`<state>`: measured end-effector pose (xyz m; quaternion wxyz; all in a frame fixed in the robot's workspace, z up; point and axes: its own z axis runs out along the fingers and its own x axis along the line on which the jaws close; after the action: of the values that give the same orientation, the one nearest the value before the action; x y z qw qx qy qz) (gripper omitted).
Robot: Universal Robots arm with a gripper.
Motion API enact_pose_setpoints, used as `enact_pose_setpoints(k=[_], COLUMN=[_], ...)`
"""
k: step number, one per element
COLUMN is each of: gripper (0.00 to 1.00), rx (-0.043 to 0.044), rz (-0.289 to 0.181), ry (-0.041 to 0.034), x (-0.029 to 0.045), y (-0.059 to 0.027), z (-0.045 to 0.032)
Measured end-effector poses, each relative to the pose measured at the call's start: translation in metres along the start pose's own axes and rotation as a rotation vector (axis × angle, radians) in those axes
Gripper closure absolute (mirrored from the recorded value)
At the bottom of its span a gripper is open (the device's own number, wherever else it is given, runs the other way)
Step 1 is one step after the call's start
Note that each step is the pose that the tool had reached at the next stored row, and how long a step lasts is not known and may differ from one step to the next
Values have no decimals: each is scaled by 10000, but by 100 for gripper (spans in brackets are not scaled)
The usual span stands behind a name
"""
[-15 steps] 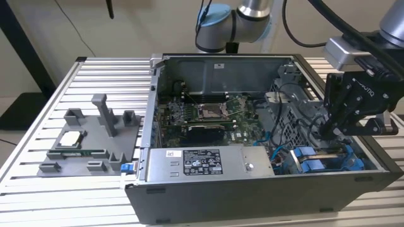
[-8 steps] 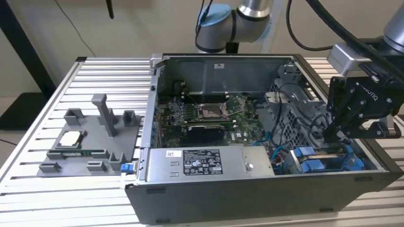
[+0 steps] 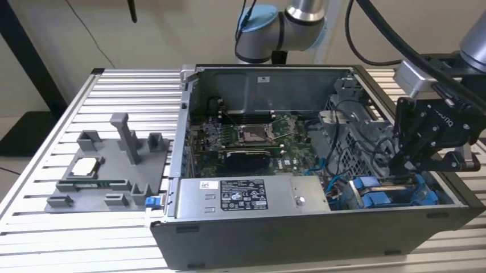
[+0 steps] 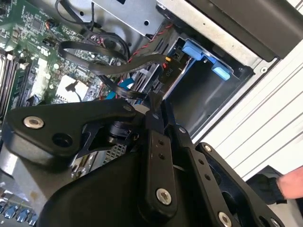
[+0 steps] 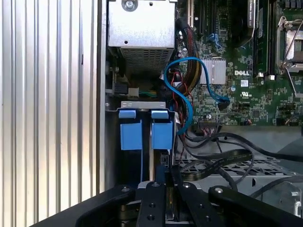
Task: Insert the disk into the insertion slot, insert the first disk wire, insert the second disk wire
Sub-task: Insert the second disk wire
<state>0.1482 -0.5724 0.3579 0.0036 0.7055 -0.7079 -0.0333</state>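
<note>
Slatted aluminium table [image 3: 45, 187] carries an open PC case [image 3: 304, 239]; in the exterior view my gripper [image 3: 402, 181] hangs over the insertion slot [image 3: 395, 196] at the case's near corner on that view's right. Second wrist view: slot [image 4: 208, 94] looks hollow, fingers close together, grasp unclear. First wrist view: blue carrier tabs [image 5: 142, 135] at the slot, the disk itself hidden, so I judge insertion done, wires under way.

Beige wall [image 3: 163, 28] behind; ribbed aluminium table [image 3: 122, 91]; dark post [image 3: 31, 57] at exterior view's left
</note>
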Motion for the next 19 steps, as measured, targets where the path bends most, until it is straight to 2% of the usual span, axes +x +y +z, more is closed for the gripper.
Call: enact_pose_setpoints(k=[14,19], gripper=[84,84], rx=[0,0], rz=[-3,-3], ry=[-25,-32], x=[3,4], y=[-12,-48], z=[40,64])
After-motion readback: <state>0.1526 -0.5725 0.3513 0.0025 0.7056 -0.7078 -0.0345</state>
